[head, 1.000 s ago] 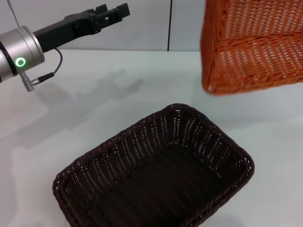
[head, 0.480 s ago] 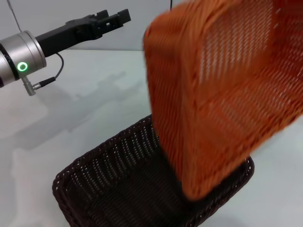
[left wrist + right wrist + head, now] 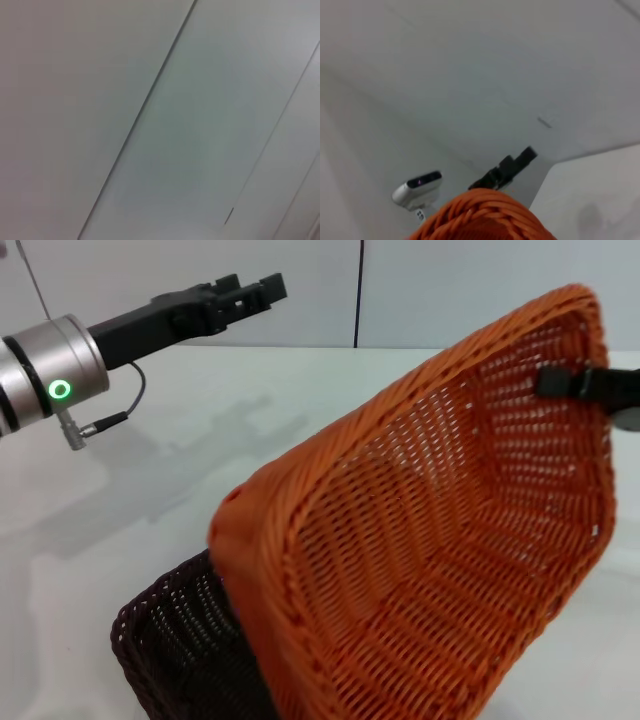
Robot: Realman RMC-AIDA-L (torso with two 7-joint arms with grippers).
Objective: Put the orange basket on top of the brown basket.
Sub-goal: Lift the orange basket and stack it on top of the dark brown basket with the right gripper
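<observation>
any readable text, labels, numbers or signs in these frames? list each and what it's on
None readable.
Orange basket, held at its rim by the right gripper: plain weave, no label.
Brown basket: no label.
Left arm: a green ring light only, no text.
Left gripper, raised at far left: no markings.

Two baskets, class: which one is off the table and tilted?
The orange basket, gripped at its rim by the right gripper and tipped steeply. The brown basket sits flat on the table beneath it.
</observation>
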